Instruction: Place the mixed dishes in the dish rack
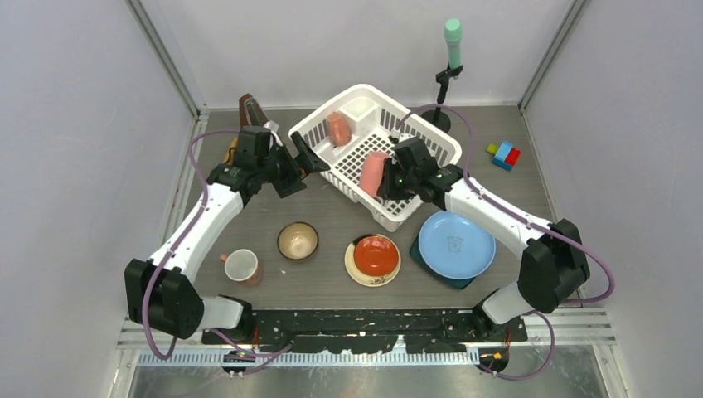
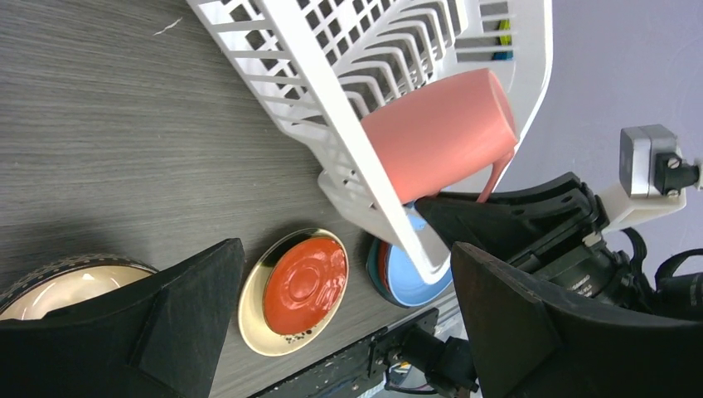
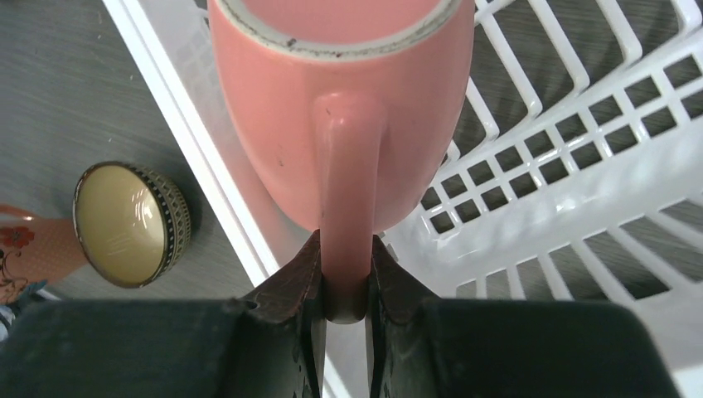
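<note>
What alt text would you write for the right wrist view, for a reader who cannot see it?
The right gripper pinches a pink mug by its handle, over the white rack rim. A bowl sits on the table at left.

A dark grey wood-grain table [image 1: 323,283] sits enclosed by plain pale lilac-grey walls [image 1: 75,124], with slim metal posts [image 1: 166,56] in the back corners. Soft, even light.

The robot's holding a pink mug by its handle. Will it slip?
Maybe: the right gripper pinches the pink mug only by its glossy handle. It looks hard and heavyish, so it might swing, and could chip if dropped.
</note>
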Action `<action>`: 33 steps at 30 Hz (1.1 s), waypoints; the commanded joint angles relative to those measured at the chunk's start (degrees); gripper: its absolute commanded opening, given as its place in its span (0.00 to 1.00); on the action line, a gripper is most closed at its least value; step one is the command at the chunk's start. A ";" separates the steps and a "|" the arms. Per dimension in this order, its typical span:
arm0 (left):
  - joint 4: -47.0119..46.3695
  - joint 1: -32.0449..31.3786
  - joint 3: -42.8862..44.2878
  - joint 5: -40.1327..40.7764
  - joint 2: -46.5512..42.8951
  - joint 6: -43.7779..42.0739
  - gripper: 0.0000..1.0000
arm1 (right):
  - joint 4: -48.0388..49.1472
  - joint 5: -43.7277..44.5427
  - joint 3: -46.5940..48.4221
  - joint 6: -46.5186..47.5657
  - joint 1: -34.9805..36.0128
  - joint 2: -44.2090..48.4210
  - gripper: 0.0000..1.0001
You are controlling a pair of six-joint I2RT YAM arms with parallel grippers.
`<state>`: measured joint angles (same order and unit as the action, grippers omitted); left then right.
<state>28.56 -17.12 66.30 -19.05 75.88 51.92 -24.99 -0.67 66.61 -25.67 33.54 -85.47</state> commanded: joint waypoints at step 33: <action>7.93 -0.01 -2.98 5.26 -12.10 -5.54 1.00 | 5.49 10.50 31.48 10.97 -6.73 -26.77 0.00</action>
<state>36.53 -17.12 64.69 -14.31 66.06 47.42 -27.59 7.94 93.17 -17.30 26.37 -110.72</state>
